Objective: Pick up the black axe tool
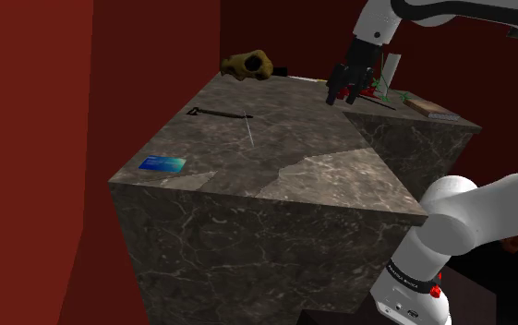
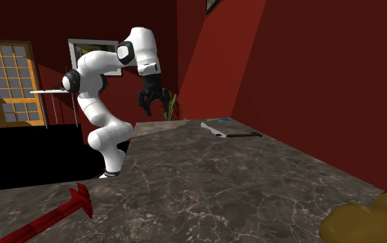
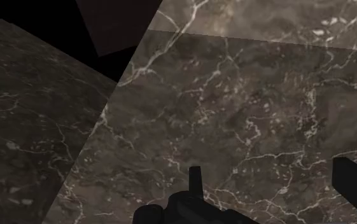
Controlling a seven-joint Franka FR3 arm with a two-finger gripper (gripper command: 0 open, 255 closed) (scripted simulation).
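Observation:
The black axe (image 1: 222, 114) lies flat on the dark marble counter (image 1: 275, 166), toward the back on the shoulder view's left. In the second exterior view the axe (image 2: 243, 134) rests near the far edge beside a white object (image 2: 212, 129). My black gripper (image 1: 347, 92) hangs above the counter's back part, well to the right of the axe in the shoulder view, fingers pointing down. It is open and holds nothing. The wrist view has the gripper (image 3: 273, 188) over bare marble, fingers wide apart. From the second exterior view, the gripper (image 2: 152, 103) hangs above the counter's far end.
A blue card (image 1: 162, 164) lies near the counter's left corner, and a thin white stick (image 1: 247, 132) lies by the axe. A yellow-brown lump (image 1: 247, 65) sits at the back, a book (image 1: 432, 108) at the right. A red tool (image 2: 54, 217) lies on the counter.

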